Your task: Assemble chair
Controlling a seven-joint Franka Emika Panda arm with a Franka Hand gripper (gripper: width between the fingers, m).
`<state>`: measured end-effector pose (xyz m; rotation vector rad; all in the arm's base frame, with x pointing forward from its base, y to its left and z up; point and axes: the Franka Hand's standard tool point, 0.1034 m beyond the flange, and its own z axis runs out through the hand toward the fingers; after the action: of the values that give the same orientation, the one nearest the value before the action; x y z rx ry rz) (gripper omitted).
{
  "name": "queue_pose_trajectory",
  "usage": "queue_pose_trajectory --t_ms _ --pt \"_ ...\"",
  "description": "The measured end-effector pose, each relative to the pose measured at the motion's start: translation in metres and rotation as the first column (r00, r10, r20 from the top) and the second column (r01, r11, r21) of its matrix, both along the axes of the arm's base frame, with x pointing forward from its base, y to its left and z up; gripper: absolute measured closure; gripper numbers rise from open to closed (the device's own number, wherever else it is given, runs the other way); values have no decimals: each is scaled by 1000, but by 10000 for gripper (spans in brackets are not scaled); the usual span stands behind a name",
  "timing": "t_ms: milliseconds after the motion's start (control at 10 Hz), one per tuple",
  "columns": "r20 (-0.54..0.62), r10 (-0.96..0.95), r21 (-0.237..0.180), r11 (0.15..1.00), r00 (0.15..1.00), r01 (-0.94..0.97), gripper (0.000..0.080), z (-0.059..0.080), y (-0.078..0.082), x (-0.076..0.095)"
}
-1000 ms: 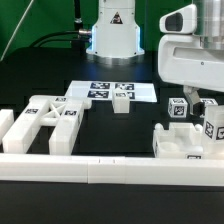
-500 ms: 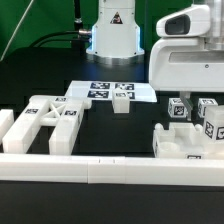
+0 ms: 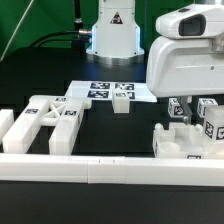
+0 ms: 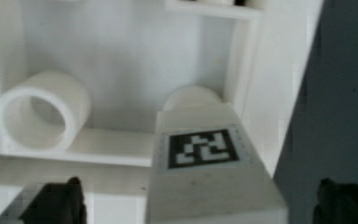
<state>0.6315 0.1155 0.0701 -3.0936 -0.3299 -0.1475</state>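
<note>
1. The big white robot arm [image 3: 186,55] is hanging over the right side of the black counter [image 3: 120,135].
2. In the wrist view, the end effector [image 4: 202,203] is showing two dark fingertips [image 4: 60,200] that are standing wide apart. They are holding nothing.
3. The chair is lying in loose parts on the counter, some on the right and some on the left.
4. A white plastic wedge piece [image 4: 202,148] with a black-and-white square tag is sitting under the end effector, in line with the gap between the fingertips. The fingertips are not touching it.
5. The wedge piece is resting inside a white plastic frame with a cut-out [image 4: 114,45]. A white round ring [image 4: 39,115] is sitting just beside the wedge.
6. In the exterior view, a low white plastic block [image 3: 185,143] is lying on the near right, under the arm. Two small white tagged cubes [image 3: 207,106] are standing just behind it.
7. On the left, a flat white cut-out panel [image 3: 50,118] is lying on the counter. A chunky white end block [image 3: 8,126] is sitting just left of it.
8. A small white tagged block [image 3: 122,101] is standing in the middle, at the near edge of the marker board [image 3: 92,90].
9. A long white rail [image 3: 100,166] is running across the near side of the counter.
</note>
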Motion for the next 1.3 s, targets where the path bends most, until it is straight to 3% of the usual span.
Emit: queue_pose_trajectory --t_ms 100,200,400,500,900,1200,1300 --pt "0 0 0 1000 1000 0 273 0 0 0" --pt "0 -8 1 1000 1000 8 273 0 0 0" --pt "-1 -24 2 1000 1000 24 512 0 0 0" --pt "-1 -25 2 1000 1000 25 512 0 0 0" --pt "-17 -378 42 925 926 378 512 -1 4 -1" --pt "-29 -646 66 760 763 646 512 -2 6 -2" --pt "-44 -737 75 671 675 738 512 -1 6 -2"
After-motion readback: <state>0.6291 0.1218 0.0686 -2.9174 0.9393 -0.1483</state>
